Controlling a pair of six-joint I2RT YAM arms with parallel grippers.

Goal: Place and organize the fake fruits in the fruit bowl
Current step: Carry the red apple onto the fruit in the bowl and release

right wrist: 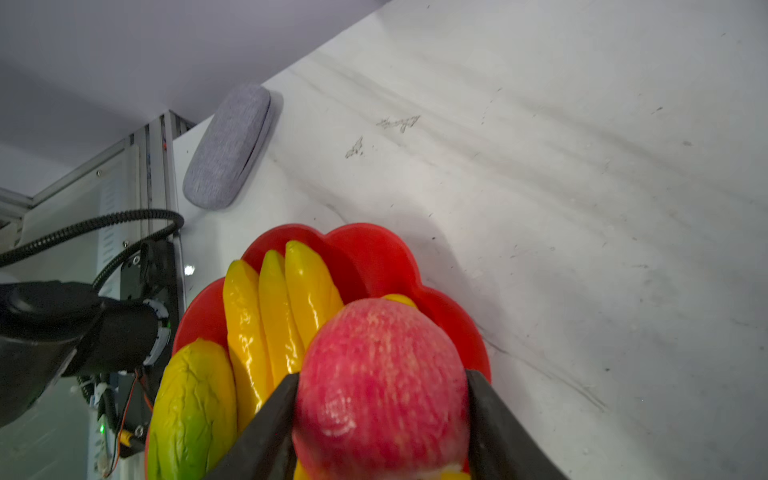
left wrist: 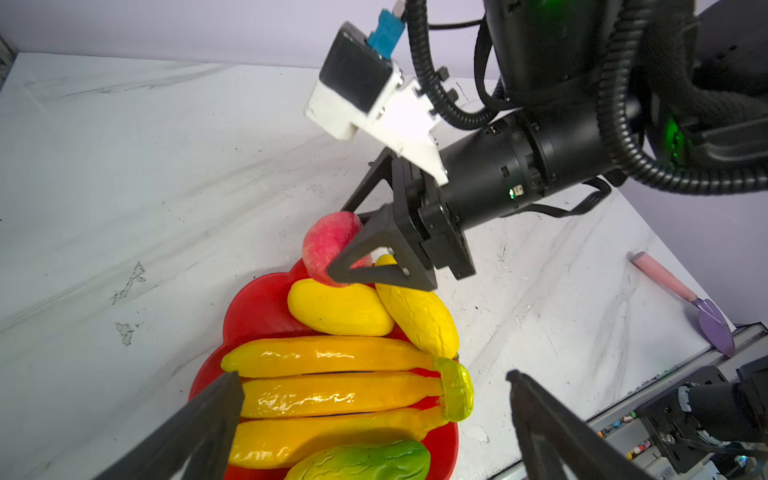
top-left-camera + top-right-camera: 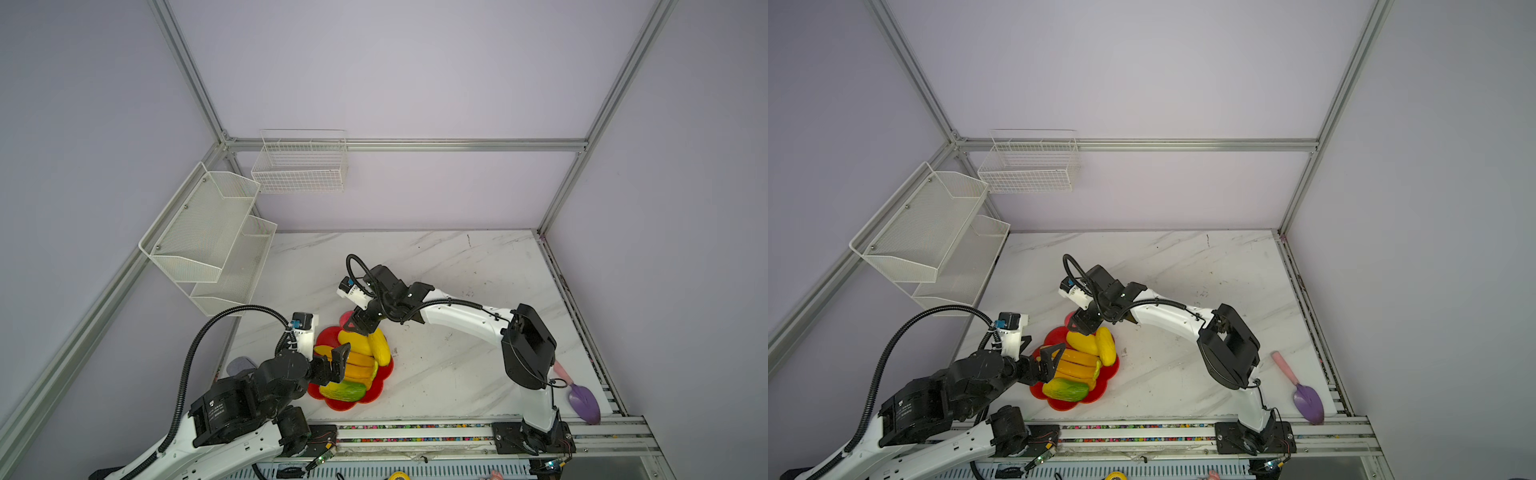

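The red flower-shaped fruit bowl (image 3: 380, 384) (image 3: 1106, 380) (image 2: 257, 307) (image 1: 374, 253) sits at the front left of the marble table. In it lie a banana bunch (image 3: 360, 368) (image 2: 332, 395) (image 1: 270, 316), two yellow mangoes (image 3: 353, 341) (image 3: 380, 345) (image 2: 338, 309) and a green-yellow mango (image 3: 345, 390) (image 1: 191, 399). My right gripper (image 3: 352, 326) (image 1: 382, 415) is shut on the pink-red apple (image 2: 326, 243) (image 1: 382, 374), holding it just above the bowl's far edge, over the yellow mangoes. My left gripper (image 3: 337, 365) (image 2: 374, 376) hangs open over the bananas, holding nothing.
A grey glasses case (image 3: 240, 365) (image 1: 228, 145) lies at the table's left edge behind my left arm. A purple trowel with a pink handle (image 3: 582, 399) (image 2: 706, 311) lies at the front right. White mesh shelves (image 3: 208, 241) and a wire basket (image 3: 299, 166) hang on the walls.
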